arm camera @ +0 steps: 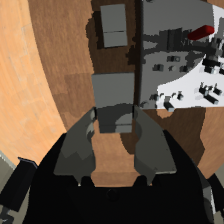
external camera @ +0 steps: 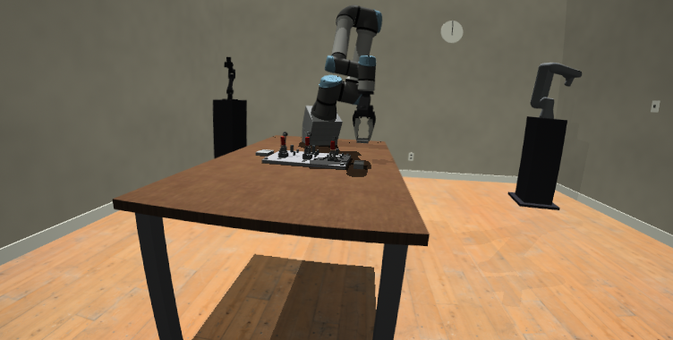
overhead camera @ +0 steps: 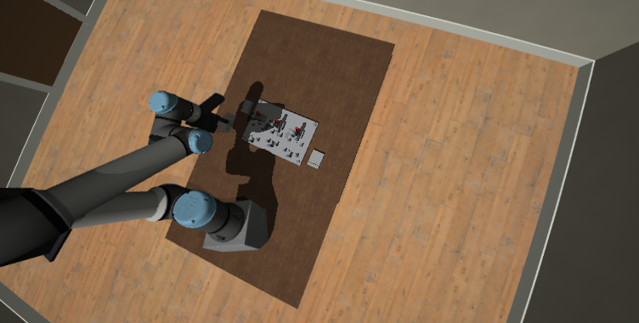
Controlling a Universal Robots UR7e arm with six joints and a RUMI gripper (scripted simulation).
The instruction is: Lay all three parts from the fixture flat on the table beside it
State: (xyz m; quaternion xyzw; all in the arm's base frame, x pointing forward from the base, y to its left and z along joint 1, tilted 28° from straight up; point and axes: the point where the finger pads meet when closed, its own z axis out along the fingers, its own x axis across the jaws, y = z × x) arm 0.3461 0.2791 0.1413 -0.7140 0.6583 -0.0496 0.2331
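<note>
A flat grey rectangular part (arm camera: 114, 102) is clamped between the fingers of the hand (arm camera: 114, 121), raised above the brown wooden bench (external camera: 282, 196) near the white fixture plate (overhead camera: 286, 134). Two grey parts are laid on the bench beside the fixture (overhead camera: 246, 106) (overhead camera: 315, 158).

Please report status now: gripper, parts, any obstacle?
Gripper shut on grey part, raised beside fixture. Two parts lie on table. Nothing in the way.
</note>
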